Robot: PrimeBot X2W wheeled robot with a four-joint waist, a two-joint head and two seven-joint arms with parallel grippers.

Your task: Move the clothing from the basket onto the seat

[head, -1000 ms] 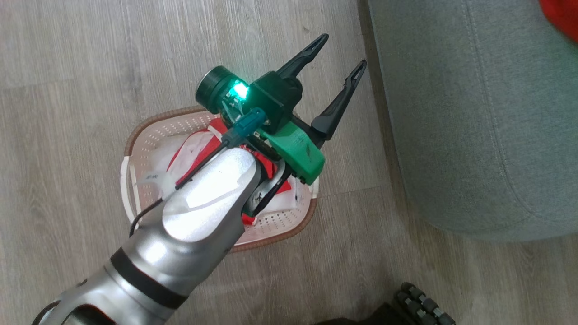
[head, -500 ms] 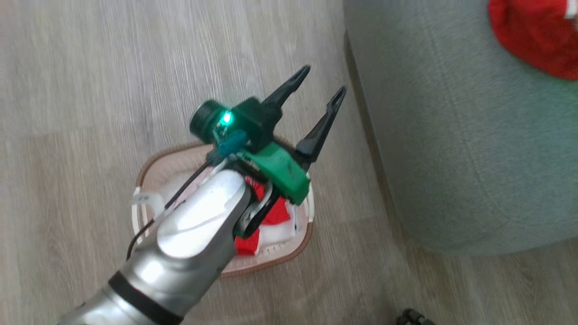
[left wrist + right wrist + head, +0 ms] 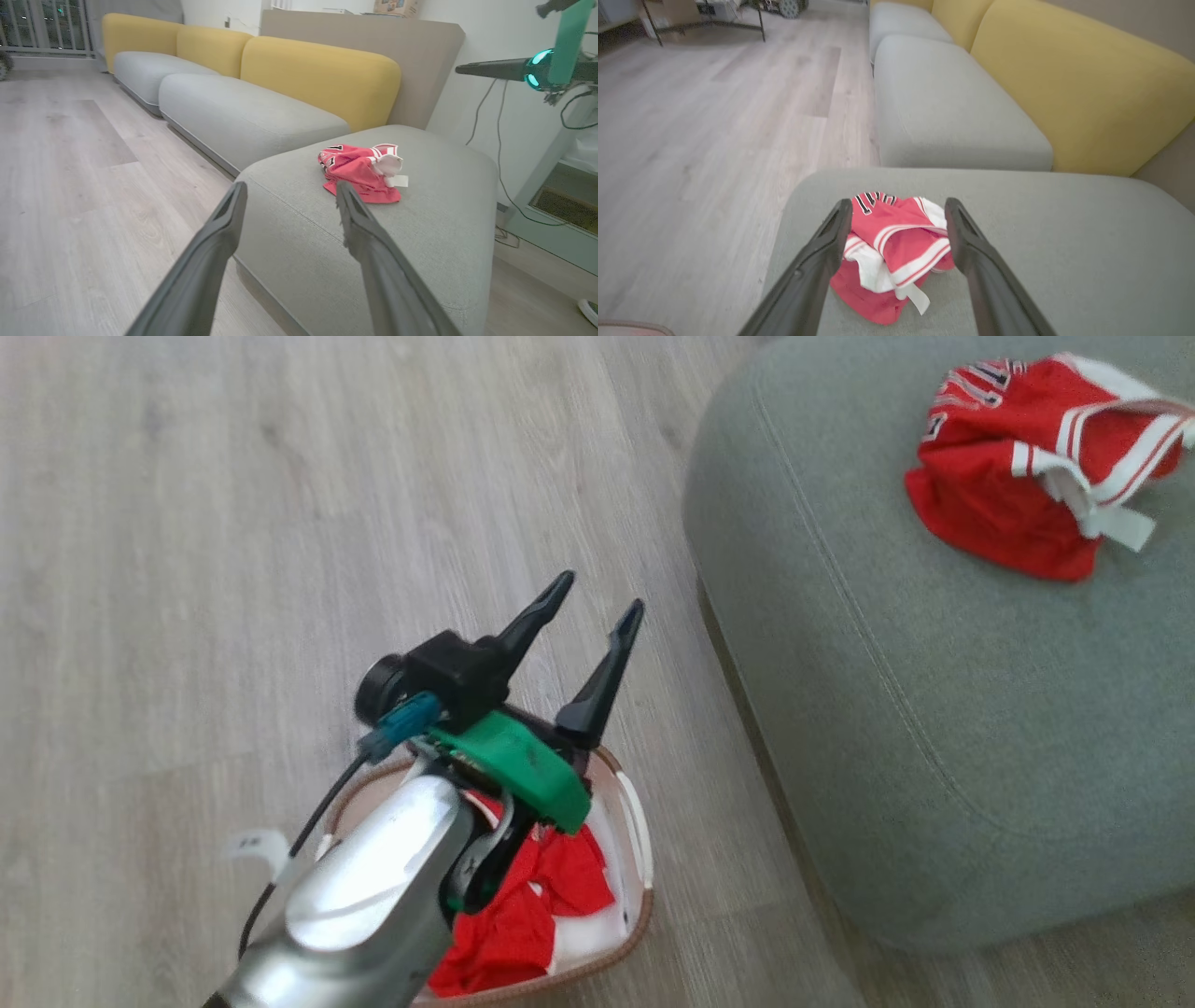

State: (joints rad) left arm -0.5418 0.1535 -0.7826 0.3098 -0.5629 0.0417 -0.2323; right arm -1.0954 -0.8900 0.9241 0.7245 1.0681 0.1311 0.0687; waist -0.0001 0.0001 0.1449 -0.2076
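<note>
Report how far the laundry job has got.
Done: one red jersey lies on the seat. In hand: nothing; the right gripper hangs open over that jersey, the left gripper open by the basket. Left: more red clothes in the basket.

Jersey (image 3: 1008,495) on seat (image 3: 934,728), basket (image 3: 639,831) left of it, apparently holding clothing (image 3: 523,915)
</note>
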